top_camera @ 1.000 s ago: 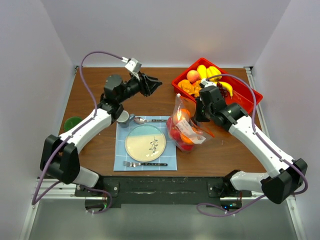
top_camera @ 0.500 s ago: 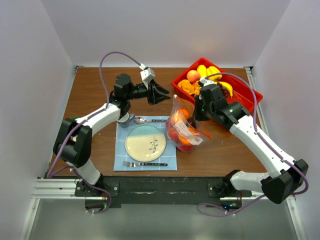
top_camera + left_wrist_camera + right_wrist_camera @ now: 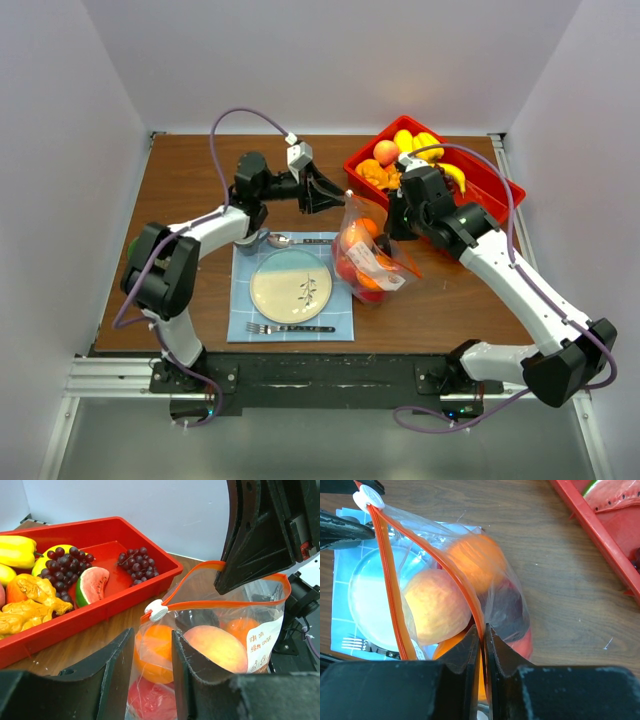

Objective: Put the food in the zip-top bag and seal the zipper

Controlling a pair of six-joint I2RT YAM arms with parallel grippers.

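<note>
The zip-top bag (image 3: 368,258) stands on the table between the plate and the red tray, with a peach (image 3: 217,647), oranges and a red apple inside. Its mouth is open. The orange zipper (image 3: 227,602) has a white slider (image 3: 159,610) at its left end. My right gripper (image 3: 392,228) is shut on the zipper edge at the bag's right end (image 3: 483,630). My left gripper (image 3: 335,195) is open and empty just left of the bag (image 3: 152,636), with the slider slightly above and beyond its fingertips. More food lies in the tray: grapes (image 3: 137,562), a watermelon slice (image 3: 92,582) and yellow pieces (image 3: 418,143).
The red tray (image 3: 500,178) sits at the back right. A plate (image 3: 292,285) lies on a blue placemat (image 3: 240,320) with a fork (image 3: 285,328) and a spoon (image 3: 290,240). A grey cup (image 3: 245,235) and a green cup (image 3: 143,246) stand at the left.
My left gripper has swung right from the back middle of the table to the slider end of the bag. My right gripper has kept its hold on the bag's edge.
</note>
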